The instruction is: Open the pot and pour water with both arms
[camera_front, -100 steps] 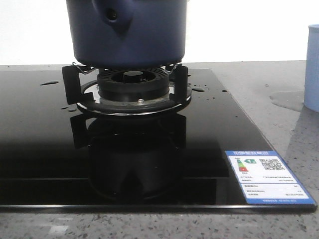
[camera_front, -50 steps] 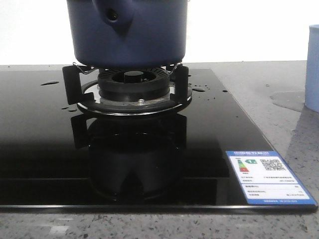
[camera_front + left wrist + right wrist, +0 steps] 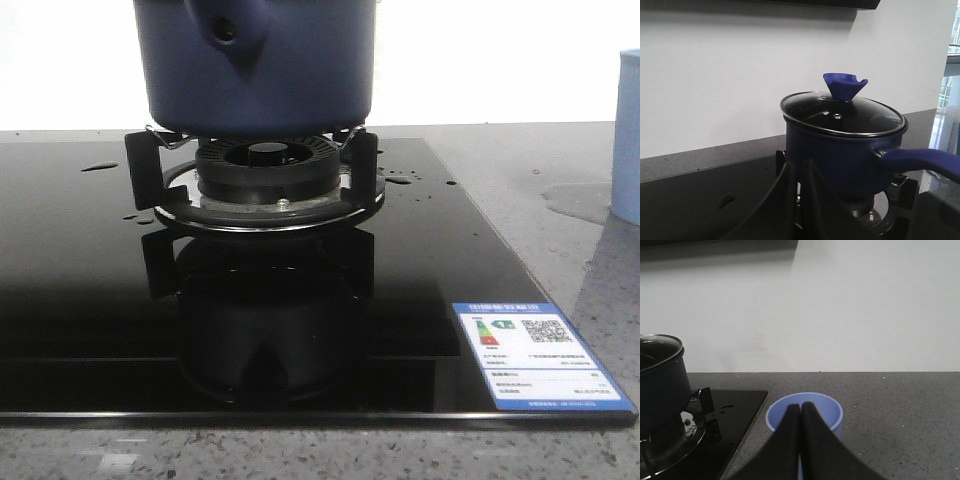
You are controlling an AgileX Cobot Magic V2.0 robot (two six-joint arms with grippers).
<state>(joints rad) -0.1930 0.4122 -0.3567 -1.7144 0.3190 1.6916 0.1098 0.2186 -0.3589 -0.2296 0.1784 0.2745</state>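
A dark blue pot (image 3: 255, 65) sits on the burner (image 3: 265, 178) of a black glass hob (image 3: 80, 300), towards the far middle of the counter (image 3: 560, 160), with its glass lid (image 3: 842, 114) still on. The lid carries a blue knob (image 3: 844, 85) at its centre, and a blue handle (image 3: 920, 161) runs out sideways from the pot wall. In the front view only the pot's lower body shows, with a stub facing the camera. Small drops of water (image 3: 398, 180) lie on the hob to the right of the burner, and a wet patch spreads on the counter beside a pale blue cup (image 3: 628, 140) at the far right edge. Neither arm appears in the front view. The left gripper (image 3: 801, 200) shows in its wrist view with its fingers pressed together, holding nothing, aimed at the pot, which lies straight ahead of it and close; the lid knob stands above the line of the fingers. The right gripper (image 3: 801, 440) is likewise pressed together and empty, pointing at the cup just ahead, with the pot off to its left and farther away. Judging from this, the left arm is the nearer one to the lid, and lifting the knob would likely call for it to rise, spread its fingers and come over the pot's centre.
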